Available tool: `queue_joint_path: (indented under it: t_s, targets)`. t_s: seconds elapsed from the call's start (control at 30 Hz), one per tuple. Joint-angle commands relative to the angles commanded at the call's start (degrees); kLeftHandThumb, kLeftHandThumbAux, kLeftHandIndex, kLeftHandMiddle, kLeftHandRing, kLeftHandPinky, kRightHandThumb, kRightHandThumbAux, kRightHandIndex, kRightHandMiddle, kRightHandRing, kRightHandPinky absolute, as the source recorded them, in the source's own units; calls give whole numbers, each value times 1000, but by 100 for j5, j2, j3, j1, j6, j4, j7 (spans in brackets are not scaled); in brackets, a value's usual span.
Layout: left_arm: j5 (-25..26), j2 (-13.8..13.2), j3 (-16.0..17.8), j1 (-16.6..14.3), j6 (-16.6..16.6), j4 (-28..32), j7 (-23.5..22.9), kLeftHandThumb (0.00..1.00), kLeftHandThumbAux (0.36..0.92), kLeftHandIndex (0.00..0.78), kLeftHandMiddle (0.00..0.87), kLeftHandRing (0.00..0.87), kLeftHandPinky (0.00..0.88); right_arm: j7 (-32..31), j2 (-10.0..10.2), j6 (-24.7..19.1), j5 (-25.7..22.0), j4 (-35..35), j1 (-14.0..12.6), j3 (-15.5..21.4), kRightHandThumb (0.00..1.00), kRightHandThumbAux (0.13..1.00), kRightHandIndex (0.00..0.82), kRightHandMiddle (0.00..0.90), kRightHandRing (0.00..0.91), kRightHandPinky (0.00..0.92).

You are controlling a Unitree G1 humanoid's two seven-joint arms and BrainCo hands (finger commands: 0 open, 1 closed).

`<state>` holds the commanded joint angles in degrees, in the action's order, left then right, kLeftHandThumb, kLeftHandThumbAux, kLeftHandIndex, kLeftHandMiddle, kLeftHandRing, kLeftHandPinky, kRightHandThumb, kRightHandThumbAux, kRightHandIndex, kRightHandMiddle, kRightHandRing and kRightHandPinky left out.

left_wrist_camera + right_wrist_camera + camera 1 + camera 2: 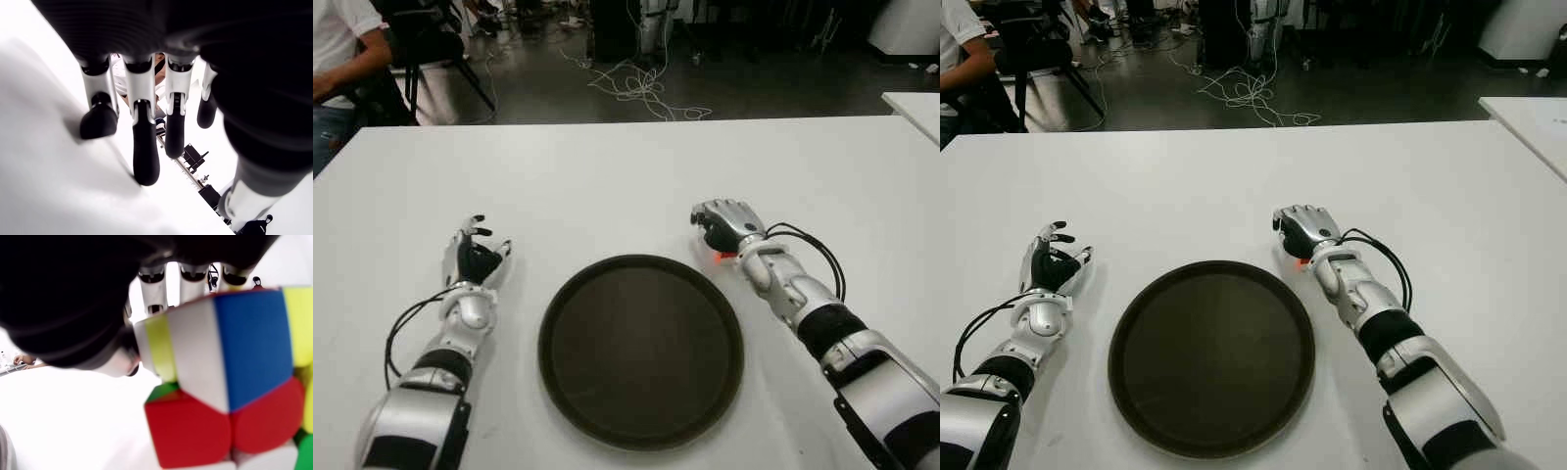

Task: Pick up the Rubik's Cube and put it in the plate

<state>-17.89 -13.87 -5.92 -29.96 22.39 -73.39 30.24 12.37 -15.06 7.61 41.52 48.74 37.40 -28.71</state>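
The Rubik's Cube (230,382) fills my right wrist view, showing red, blue, white and yellow tiles. In the eye views only a red sliver of the cube (725,257) peeks out under my right hand (724,227), whose fingers curl over and around it on the white table (607,176). That hand sits just off the far right rim of the round dark plate (641,348), which holds nothing. My left hand (476,257) shows to the left of the plate, fingers (142,142) relaxed and spread with nothing in them.
The table's far edge runs across the scene, with a dark floor and loose cables (641,93) beyond it. A seated person (337,49) is at the far left corner. A second white table (915,103) shows at the right.
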Motion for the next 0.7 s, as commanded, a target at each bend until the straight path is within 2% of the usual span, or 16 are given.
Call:
queue_joint_path:
  t_s: [0.2, 0.33, 0.5, 0.67, 0.7]
  targets:
    - [52, 15, 38, -10, -53, -5, -66, 236, 735, 177, 315, 360, 375, -42, 17, 30, -66, -38, -27, 81, 826, 696, 367, 489, 455, 490]
    - [81, 23, 63, -14, -80, -4, -94, 206, 721, 169, 301, 339, 337, -64, 24, 19, -99, -80, -46, 118, 826, 695, 367, 492, 465, 501]
    - [86, 27, 80, -15, -91, -1, -95, 221, 729, 180, 309, 337, 345, -38, 32, 31, -158, -129, -76, 169, 826, 695, 367, 493, 470, 501]
    - [38, 19, 49, -15, -96, 1, -60, 234, 740, 179, 292, 318, 334, 69, 35, 71, -175, -153, -95, 214, 822, 696, 370, 474, 416, 447]
    - [19, 15, 35, -15, -96, 1, -47, 236, 743, 178, 288, 313, 328, 113, 37, 81, -167, -149, -97, 222, 822, 695, 380, 463, 378, 416]
